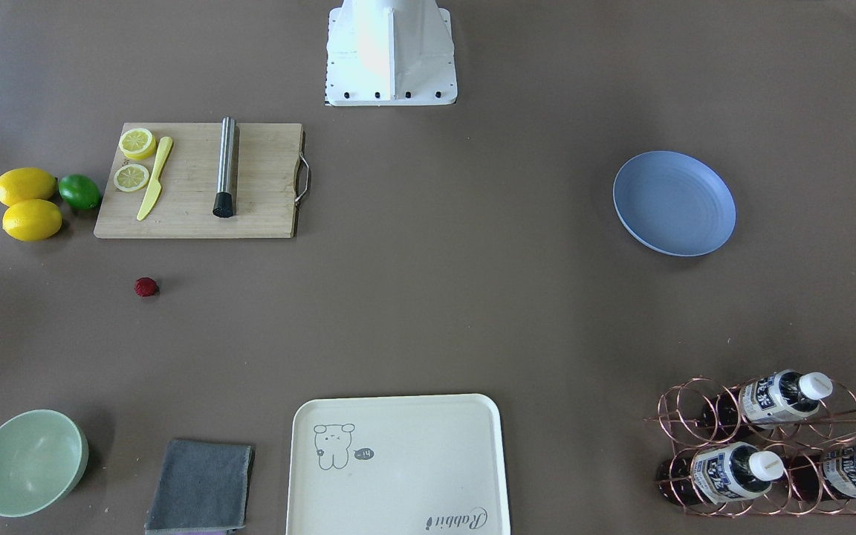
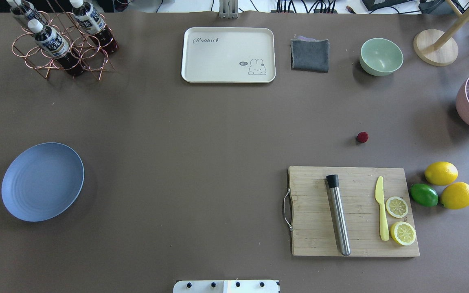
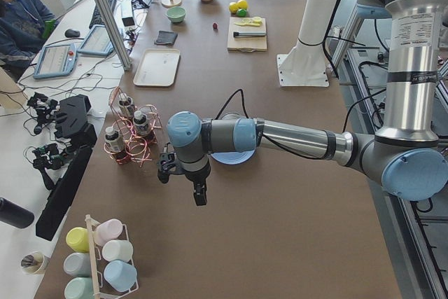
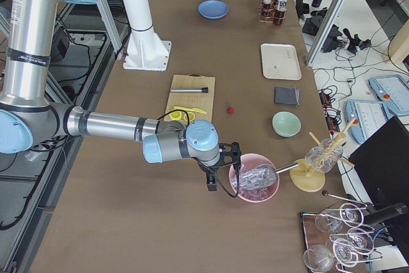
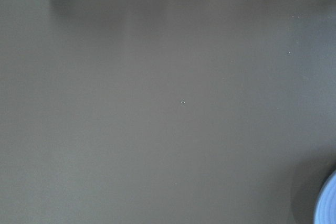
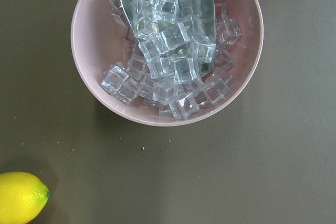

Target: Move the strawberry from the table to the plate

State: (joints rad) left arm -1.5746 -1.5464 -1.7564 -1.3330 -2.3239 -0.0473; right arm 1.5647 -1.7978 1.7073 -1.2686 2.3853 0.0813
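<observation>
The right gripper (image 4: pixel 218 177) is parted; I advise centring it above the strawberry (image 2: pixel 362 137), then closing gently.

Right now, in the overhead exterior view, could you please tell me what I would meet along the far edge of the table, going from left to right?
Bottles → cream tray → grey cloth → mint-green bowl → round wooden stand base.
</observation>
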